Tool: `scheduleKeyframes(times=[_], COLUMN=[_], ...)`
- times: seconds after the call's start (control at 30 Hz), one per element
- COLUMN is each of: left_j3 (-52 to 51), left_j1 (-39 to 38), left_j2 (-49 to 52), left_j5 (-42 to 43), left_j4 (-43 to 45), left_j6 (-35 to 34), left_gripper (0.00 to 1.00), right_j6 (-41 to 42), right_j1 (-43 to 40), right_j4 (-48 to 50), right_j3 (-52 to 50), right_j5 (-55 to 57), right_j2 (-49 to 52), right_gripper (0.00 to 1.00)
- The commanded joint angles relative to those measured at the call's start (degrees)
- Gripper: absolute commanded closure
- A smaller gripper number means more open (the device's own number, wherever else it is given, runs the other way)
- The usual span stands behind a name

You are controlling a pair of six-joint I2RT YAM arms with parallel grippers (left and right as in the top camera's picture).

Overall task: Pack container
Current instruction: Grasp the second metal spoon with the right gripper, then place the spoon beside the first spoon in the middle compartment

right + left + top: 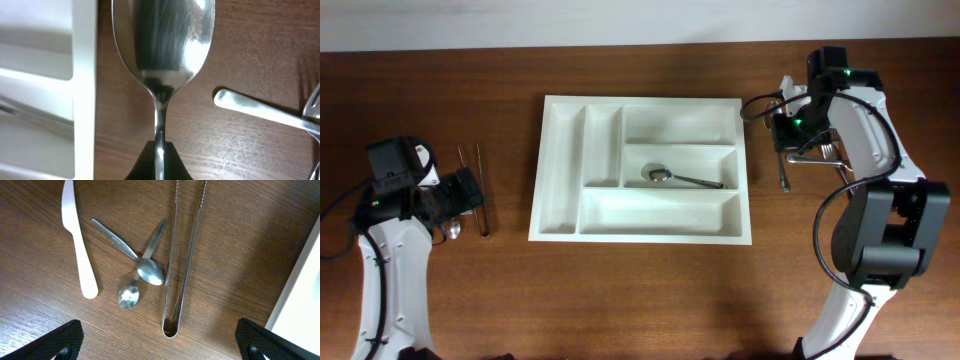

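clearly the right jaws pinch a spoon (162, 45) by its handle, its length parallel to the near wall of the container (744, 170), which lies just left of them on the counter (640, 300); the left jaws, spread, sit farther off.

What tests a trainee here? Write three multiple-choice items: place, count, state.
1. The steel spoon inside the white plastic cutlery tray lies in: A) a narrow slot B) the middle long compartment C) the bottom long compartment.
2. Count of small steel spoons beside the white plastic knife: A) one B) four C) two.
3. The right pincer is: A) shut on a large steel spoon B) open C) out of view.
Key: B, overhead shows it mid-tray; C, two lie crossed; A, its handle sits clamped.
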Motion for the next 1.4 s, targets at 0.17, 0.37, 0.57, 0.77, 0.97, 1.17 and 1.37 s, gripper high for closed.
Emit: scheduleKeyframes(times=[0.17,0.37,0.57,0.77,0.97,1.17,1.37], left_j3=[1.20,1.20,1.20,1.20,1.20,1.20,1.20], left_j1=[0.28,0.31,0.31,0.31,0.31,0.28,0.31], left_j2=[0.24,0.24,0.24,0.24,0.24,0.24,0.24], left_j5=[0.83,0.83,0.83,0.83,0.83,0.83,0.83], left_j4=[0.13,0.13,0.13,0.13,0.13,0.13,0.13], left_j6=[0.70,0.70,0.70,0.70,0.70,0.70,0.70], left_gripper=[0.01,0.01,0.01,0.01,0.01,0.01,0.01], right_j6=[-4.92,-18.95,-39.21,-53.02,-54.49,-54.42,-52.54], right_j1=[6.27,17.31,25.62,27.23,25.68,25.77,25.64], right_j4=[-2.34,-3.41,-2.73,-1.97,0.57,0.46,1.49], right_j3=[1.92,1.90,1.86,1.77,1.55,0.90,0.50], right_j5=[-0.76,-0.72,-0.31,-0.31,-0.55,-0.59,0.57], right_j2=[-6.34,-6.75,-6.69,-5.70,-3.23,-0.50,1.86], right_gripper=[0.96,0.96,0.96,0.96,0.96,0.96,0.95])
